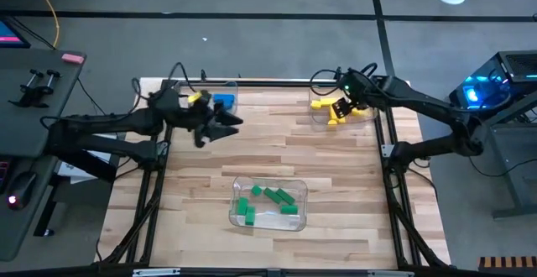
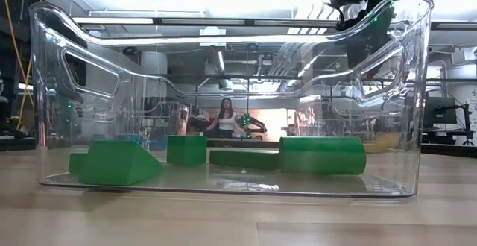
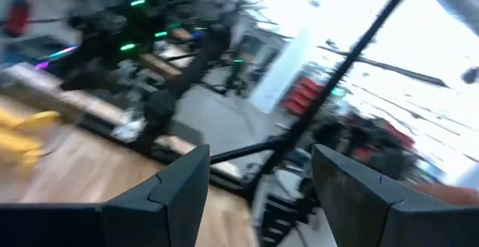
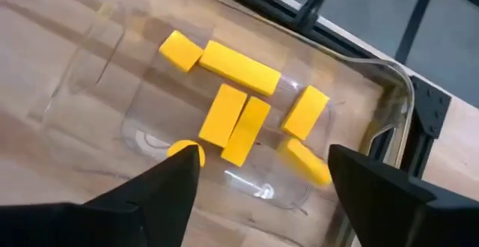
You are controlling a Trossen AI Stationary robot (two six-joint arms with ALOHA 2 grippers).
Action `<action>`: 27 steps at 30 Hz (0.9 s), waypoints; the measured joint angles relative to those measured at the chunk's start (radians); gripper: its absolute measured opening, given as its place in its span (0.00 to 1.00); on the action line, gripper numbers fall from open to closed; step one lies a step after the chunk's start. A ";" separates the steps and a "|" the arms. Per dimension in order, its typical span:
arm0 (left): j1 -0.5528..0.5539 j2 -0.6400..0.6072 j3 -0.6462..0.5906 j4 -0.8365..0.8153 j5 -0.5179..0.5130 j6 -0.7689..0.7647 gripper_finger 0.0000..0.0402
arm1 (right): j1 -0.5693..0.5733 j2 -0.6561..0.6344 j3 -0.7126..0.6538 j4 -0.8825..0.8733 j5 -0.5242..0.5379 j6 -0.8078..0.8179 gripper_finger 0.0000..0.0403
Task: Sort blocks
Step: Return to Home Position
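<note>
At the table's far right stands a clear tray (image 4: 393,90) holding several yellow blocks (image 4: 238,66), which lie flat on its floor. My right gripper (image 4: 262,159) hangs open just above it (image 1: 342,107), pointing steeply down, nothing between its fingers. One yellow block (image 4: 185,151) shows right beside a fingertip. Near the front edge, a clear tray (image 1: 239,182) holds several green blocks (image 1: 277,196) (image 2: 320,155). At the far left, blue blocks (image 1: 224,102) lie in another tray. My left gripper (image 1: 233,124) is open and level above the table near them, holding nothing (image 3: 258,157).
A small yellow marking (image 1: 199,98) shows on my left arm. Bare wooden tabletop (image 1: 285,147) lies between the three trays. A black frame rail (image 1: 268,81) runs along the far edge. A person stands far off in the room (image 2: 225,118).
</note>
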 joint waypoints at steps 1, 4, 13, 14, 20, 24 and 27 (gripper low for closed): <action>0.000 -0.019 0.000 -0.001 0.025 0.003 0.55 | 0.006 -0.007 0.000 -0.003 -0.005 -0.009 0.73; -0.003 -0.102 0.000 -0.046 0.056 0.037 0.55 | 0.040 -0.051 0.006 -0.022 -0.022 -0.004 0.74; -0.115 -0.407 -0.235 -0.085 -0.328 0.130 0.55 | 0.205 -0.312 0.009 -0.054 -0.085 0.206 0.75; -0.129 -0.433 -0.290 -0.048 -0.364 0.114 0.55 | 0.226 -0.336 0.009 -0.057 -0.105 0.224 0.75; -0.154 -0.566 -0.548 0.141 -0.430 0.037 0.55 | 0.336 -0.413 0.009 -0.062 -0.127 0.414 0.75; -0.130 -0.654 -0.641 0.184 -0.436 0.017 0.55 | 0.385 -0.411 0.009 -0.062 -0.123 0.484 0.75; -0.112 -0.710 -0.674 0.154 -0.437 0.011 0.55 | 0.419 -0.406 0.009 -0.065 -0.123 0.509 0.75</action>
